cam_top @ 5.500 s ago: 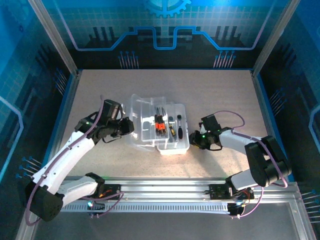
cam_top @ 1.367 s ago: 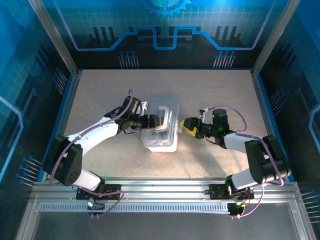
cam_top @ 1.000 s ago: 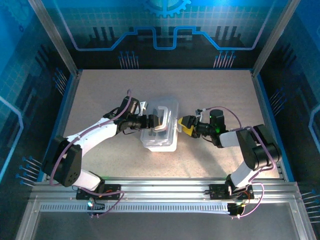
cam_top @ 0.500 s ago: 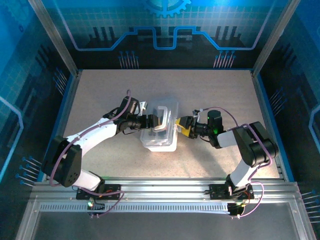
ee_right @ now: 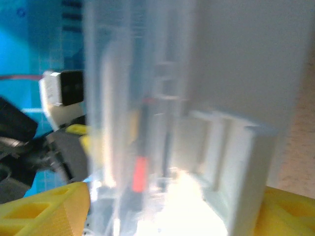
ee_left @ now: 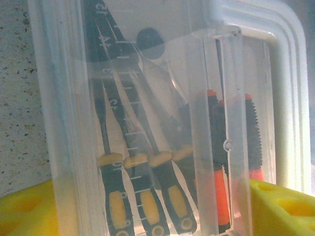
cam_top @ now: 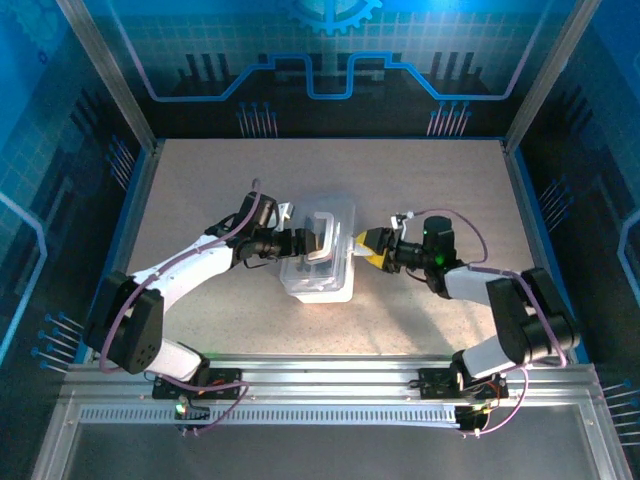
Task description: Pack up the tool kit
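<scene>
Closed case (cam_top: 322,248) between both grippers — left gripper (cam_top: 308,242) spread wide, gripping its sides; right gripper (cam_top: 364,246) parted, hold unclear. Screwdrivers (ee_left: 147,196) inside.

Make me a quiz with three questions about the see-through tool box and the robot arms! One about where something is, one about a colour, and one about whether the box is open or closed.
1. Where is the left gripper?
A. at the left side of the tool case
B. at the far table edge
C. above its base

2. What colour are the gripper fingers?
A. green
B. yellow
C. white

3. How is the case's lid?
A. off on the table
B. wide open
C. closed

Answers:
1 A: the overhead view shows it against the case's left side, the right gripper opposite.
2 B: yellow finger tips frame both wrist views.
3 C: the handle sits on top and the screwdrivers show through the plastic.
</scene>
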